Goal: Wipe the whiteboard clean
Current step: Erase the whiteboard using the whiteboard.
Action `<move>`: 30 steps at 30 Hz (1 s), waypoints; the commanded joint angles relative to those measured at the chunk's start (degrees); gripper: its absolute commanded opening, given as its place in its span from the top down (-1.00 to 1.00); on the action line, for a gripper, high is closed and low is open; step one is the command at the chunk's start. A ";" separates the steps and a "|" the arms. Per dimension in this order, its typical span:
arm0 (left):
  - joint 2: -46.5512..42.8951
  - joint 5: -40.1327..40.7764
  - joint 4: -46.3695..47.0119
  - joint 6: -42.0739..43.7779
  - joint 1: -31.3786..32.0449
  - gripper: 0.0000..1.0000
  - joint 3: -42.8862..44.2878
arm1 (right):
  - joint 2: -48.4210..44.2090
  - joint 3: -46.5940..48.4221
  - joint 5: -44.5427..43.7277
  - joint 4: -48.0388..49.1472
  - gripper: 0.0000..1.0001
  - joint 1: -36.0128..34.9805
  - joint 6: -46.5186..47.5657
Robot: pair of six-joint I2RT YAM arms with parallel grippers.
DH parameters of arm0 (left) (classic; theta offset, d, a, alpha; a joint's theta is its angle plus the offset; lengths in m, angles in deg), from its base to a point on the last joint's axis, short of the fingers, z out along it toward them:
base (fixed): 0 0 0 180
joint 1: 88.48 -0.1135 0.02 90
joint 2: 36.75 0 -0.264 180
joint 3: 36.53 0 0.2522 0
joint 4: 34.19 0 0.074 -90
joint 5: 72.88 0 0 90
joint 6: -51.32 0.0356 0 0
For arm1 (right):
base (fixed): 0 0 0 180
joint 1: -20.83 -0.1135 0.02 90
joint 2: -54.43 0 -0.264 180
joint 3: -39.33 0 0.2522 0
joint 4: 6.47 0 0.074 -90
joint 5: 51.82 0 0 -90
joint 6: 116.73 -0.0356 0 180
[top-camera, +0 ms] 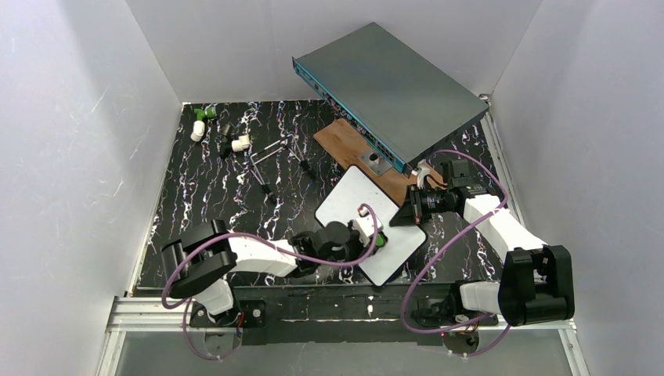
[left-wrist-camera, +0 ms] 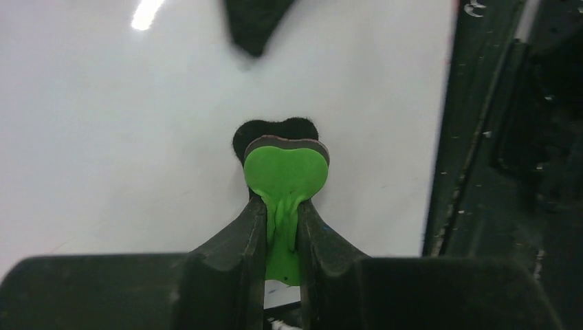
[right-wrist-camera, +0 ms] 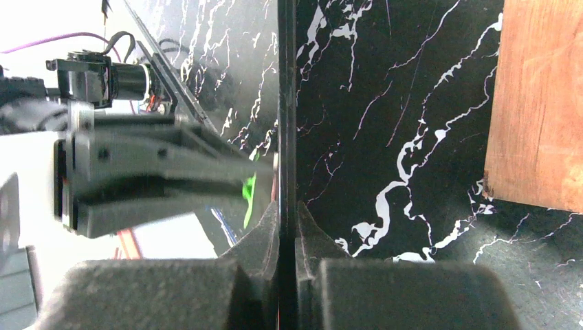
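The table [top-camera: 203,196] is black stone-look with white veins running through it, boxed in on three sides by plain white walls [top-camera: 78,117]. A pale metal rail [top-camera: 156,313] runs along the near edge, where the arms are bolted.

The whiteboard [top-camera: 352,200] sits near the middle of the table, turned on a diagonal between the two arms. What shows of its face is wiped white and glossy, with a lamp glare on it. Its far corner reaches the wooden plank [top-camera: 344,145], and a grey-teal metal box [top-camera: 391,86] rests across that plank towards the back corner.

The left hand [left-wrist-camera: 282,213] is pinched narrow on a green eraser [left-wrist-camera: 285,172], whose dark felt underside meets the board's face. The right hand [right-wrist-camera: 287,230] is closed tight on the board's thin right-hand edge. I cannot tell whether the board lies quite flat.

At the far left of the table, small white, green and black bits [top-camera: 235,143] lie scattered well apart from the board.
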State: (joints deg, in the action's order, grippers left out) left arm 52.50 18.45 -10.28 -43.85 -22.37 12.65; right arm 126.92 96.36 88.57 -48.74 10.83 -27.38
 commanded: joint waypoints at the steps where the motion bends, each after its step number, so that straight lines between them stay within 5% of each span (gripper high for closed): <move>1: 5.09 2.58 2.59 -1.61 5.63 1.00 0.98 | -1.17 0.20 5.07 -0.27 0.97 -1.43 0.47; 8: 1.29 13.53 0.53 -3.31 1.68 1.00 -3.89 | -1.38 0.15 5.16 -0.38 0.97 -1.39 0.47; 14: -4.40 11.23 0.79 -5.28 -12.56 1.00 -11.72 | -1.56 0.24 5.33 -0.44 0.97 -1.39 0.47; 18: -4.80 5.85 0.32 -3.36 -15.73 1.00 -11.33 | -1.74 0.24 5.24 -0.48 0.97 -1.38 0.47; 30: 3.67 -1.26 2.68 -5.17 3.08 1.00 0.10 | -1.60 0.33 5.24 -0.53 0.97 -1.34 0.47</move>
State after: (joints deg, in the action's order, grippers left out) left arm 51.82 26.25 -7.88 -46.56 -25.74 8.56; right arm 126.04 96.36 88.20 -48.59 11.46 -27.86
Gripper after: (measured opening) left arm 0.144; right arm 0.089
